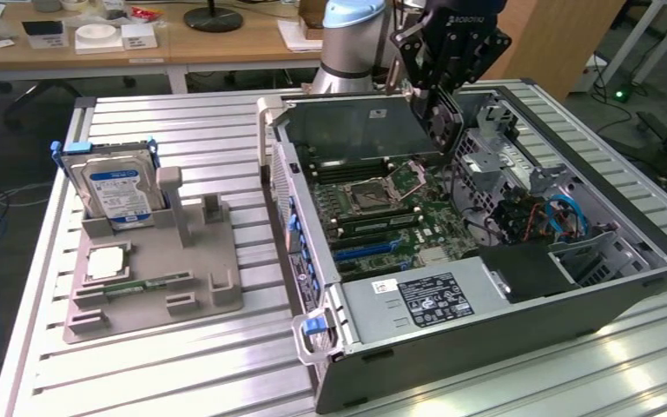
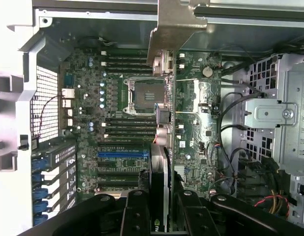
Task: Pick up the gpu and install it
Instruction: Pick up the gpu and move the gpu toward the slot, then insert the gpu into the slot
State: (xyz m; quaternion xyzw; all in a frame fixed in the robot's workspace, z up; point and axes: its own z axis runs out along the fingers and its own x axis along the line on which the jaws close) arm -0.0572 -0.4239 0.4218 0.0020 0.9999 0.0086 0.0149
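Observation:
The gpu (image 1: 443,117) is a dark card hanging upright over the open computer case (image 1: 485,347), above the motherboard's far end. My gripper (image 1: 447,54) is shut on its upper edge. In the wrist view the gpu (image 2: 159,167) appears edge-on between my black fingers (image 2: 136,209), with my gripper (image 2: 160,199) closed around it. Its grey metal end bracket (image 2: 171,24) reaches toward the case wall. The card floats above the motherboard (image 2: 191,113) near the CPU socket (image 2: 144,96), apart from the blue slot (image 2: 123,154).
On the exterior view's left, a grey fixture (image 1: 194,300) holds a silver hard drive (image 1: 119,191), a CPU chip (image 1: 104,261) and a green memory stick (image 1: 139,285). Inside the case are a power supply (image 1: 426,300), drive cages (image 2: 279,113) and cables (image 1: 542,217).

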